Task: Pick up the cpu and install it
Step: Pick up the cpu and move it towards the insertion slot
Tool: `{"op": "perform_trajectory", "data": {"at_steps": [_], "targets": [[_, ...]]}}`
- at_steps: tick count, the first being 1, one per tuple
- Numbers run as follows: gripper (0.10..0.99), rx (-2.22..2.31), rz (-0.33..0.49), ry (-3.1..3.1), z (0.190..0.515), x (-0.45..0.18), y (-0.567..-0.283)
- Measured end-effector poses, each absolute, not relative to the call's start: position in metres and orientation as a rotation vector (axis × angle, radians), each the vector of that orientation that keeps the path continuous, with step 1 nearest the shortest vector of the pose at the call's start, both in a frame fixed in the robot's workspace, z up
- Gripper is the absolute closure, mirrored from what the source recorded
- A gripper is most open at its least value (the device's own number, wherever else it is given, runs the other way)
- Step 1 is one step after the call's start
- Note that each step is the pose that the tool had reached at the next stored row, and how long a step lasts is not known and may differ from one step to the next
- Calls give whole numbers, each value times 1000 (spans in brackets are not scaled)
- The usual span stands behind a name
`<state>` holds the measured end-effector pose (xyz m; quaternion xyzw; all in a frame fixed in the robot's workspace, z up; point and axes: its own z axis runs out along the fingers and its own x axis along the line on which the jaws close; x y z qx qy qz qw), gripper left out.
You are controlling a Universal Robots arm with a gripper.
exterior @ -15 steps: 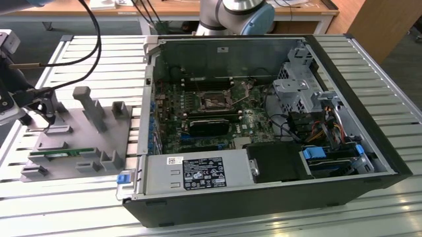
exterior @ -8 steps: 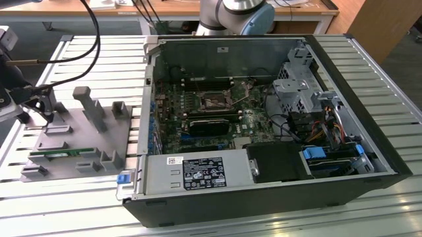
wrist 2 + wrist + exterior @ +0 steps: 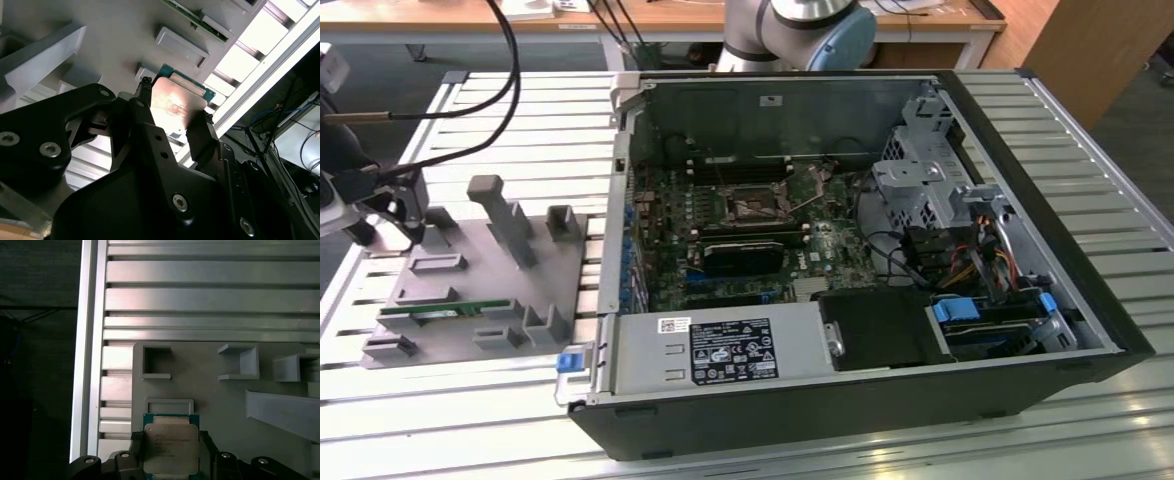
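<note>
The cpu (image 3: 170, 446) is a flat square chip with a silver metal top and a green rim. In both wrist views it sits between my gripper's two black fingers, which press on opposite edges of it. In the second wrist view the cpu (image 3: 176, 102) is over the grey fixture plate (image 3: 110, 30), and my gripper (image 3: 172, 112) is shut on it. The chip is lifted clear of the plate. In the exterior view my gripper (image 3: 384, 222) is at the far left corner of the fixture plate (image 3: 467, 290). The motherboard's socket (image 3: 758, 207) lies in the open computer case.
The open computer case (image 3: 854, 420) lies on the slatted aluminium table (image 3: 454, 400) at the exterior view's right. The fixture plate has raised grey holders (image 3: 500, 215) and a green memory stick (image 3: 440, 312). Black cables (image 3: 480, 110) hang above the plate. Drive cages and wiring fill the case's right side.
</note>
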<state>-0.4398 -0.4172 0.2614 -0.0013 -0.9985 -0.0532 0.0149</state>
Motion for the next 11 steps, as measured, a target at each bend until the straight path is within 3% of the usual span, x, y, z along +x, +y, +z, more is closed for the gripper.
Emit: {"op": "perform_trajectory", "data": {"at_steps": [11], "targets": [[557, -4, -166, -3107, 271, -440, -417]]}}
